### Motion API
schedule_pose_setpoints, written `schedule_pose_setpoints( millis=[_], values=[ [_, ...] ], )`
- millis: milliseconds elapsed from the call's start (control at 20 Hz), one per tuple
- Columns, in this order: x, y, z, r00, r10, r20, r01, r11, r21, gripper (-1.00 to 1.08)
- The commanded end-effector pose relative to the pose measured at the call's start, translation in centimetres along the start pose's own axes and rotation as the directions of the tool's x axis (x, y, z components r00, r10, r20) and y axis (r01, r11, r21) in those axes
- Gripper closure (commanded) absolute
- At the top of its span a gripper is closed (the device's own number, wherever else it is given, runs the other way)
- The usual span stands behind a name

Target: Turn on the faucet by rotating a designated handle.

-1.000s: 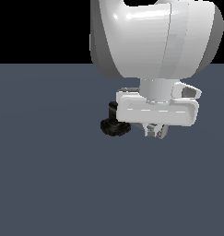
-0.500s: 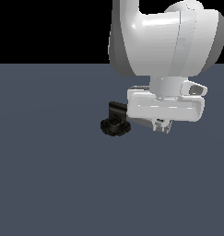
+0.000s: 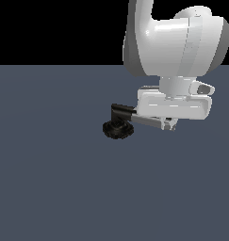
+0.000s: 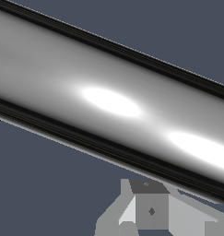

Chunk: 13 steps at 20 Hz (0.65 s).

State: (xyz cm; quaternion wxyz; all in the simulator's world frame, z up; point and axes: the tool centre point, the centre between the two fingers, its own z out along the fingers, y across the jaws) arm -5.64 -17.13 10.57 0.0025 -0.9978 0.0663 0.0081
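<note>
beside the faucet [image 3: 118, 128], fingers [image 3: 170, 124] touch the chrome handle [image 3: 146, 121]

arm: big white arm [image 3: 177, 42] slid toward the exterior view's right and looks smaller | gripper [image 3: 168, 123]: went the same way, farther from the black round base [image 3: 118, 130] | handle [image 3: 146, 121]: shiny bar now shows, before it was hidden | faucet [image 3: 121, 120]: black elbow now points toward the exterior view's right
</note>
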Motion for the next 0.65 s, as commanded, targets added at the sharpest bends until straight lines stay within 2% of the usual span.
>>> schedule_pose_setpoints(
  millis=[0,600],
  values=[
    [1.2,0.9,-0.3,1.000,0.003,-0.013,-0.003,1.000,-0.003,1.08],
    [4.2,3.8,-0.5,1.000,0.008,-0.016,-0.008,1.000,-0.004,1.08]
  ],
)
